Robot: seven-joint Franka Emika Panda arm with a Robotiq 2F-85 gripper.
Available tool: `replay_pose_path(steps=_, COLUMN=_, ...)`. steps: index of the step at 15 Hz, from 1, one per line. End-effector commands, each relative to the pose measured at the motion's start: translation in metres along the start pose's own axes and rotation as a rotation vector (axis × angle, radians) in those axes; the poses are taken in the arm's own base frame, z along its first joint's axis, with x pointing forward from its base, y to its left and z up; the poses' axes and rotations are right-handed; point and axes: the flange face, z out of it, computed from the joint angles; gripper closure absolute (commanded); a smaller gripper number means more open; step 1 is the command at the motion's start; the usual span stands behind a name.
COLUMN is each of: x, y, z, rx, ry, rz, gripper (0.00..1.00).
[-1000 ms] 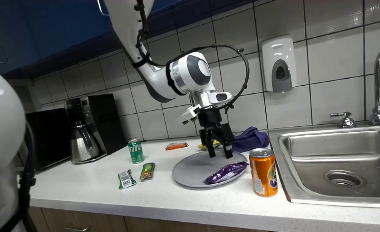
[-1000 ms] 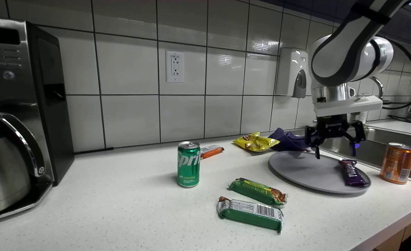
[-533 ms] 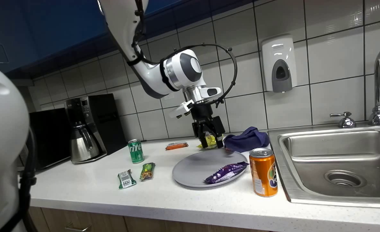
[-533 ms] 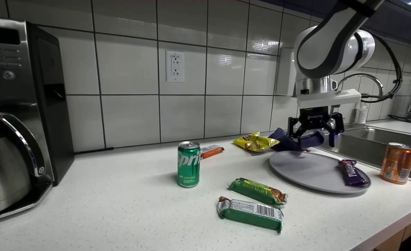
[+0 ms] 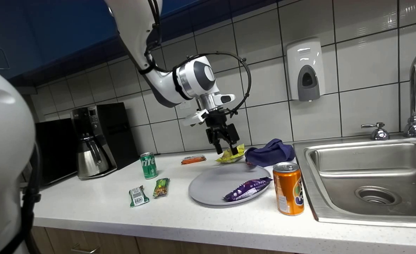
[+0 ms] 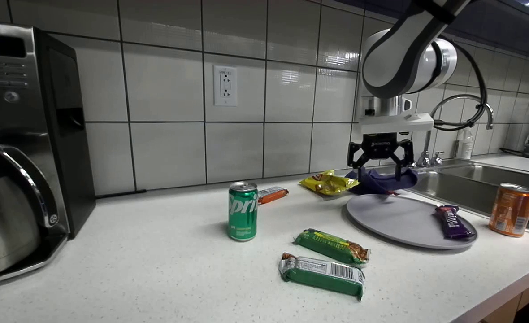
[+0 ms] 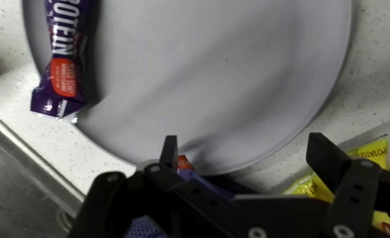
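Observation:
My gripper (image 6: 379, 176) hangs open in the air with nothing between its fingers, above the back edge of the grey plate (image 5: 208, 188). In the wrist view the gripper (image 7: 243, 143) has its jaws spread wide; the plate's rim and a strip of counter show between them. A purple protein bar (image 7: 64, 56) lies on the plate, near the rim on the sink side. Closest to the fingers are a yellow chip bag (image 6: 329, 183) and a crumpled dark blue cloth (image 5: 269, 153) behind the plate. A small red corner (image 7: 183, 162) pokes out beside the cloth, mostly hidden.
An orange can (image 5: 288, 188) stands between plate and sink (image 5: 313, 197). Farther off are a green can (image 6: 242, 211), an orange-wrapped bar (image 6: 272, 194) and two green-wrapped bars (image 6: 331, 246). A coffee maker (image 5: 104, 135) and a wall soap dispenser (image 5: 305, 68) flank the counter.
The arm has risen and moved left in both exterior views, away from over the plate's middle and nearer the chip bag. The gripper stays open; the objects have not moved.

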Motion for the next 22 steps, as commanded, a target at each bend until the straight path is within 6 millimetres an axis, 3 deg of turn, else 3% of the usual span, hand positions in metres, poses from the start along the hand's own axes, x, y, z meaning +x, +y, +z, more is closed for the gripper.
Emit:
replay_pose_path(steps=1, x=0.01, y=-0.021, z=0.0, rx=0.05, ry=0.039, rz=0.022, gripper=0.0)
replay_pose_path(steps=8, x=0.011, y=-0.054, z=0.004, rx=0.094, ry=0.073, rz=-0.026, gripper=0.0)
replay_pose_path(steps=9, x=0.008, y=-0.043, z=0.006, rx=0.083, ry=0.064, rz=-0.011, gripper=0.0)
replay_pose_path(steps=22, x=0.007, y=-0.056, z=0.003, rx=0.102, ry=0.068, rz=-0.018, gripper=0.0)
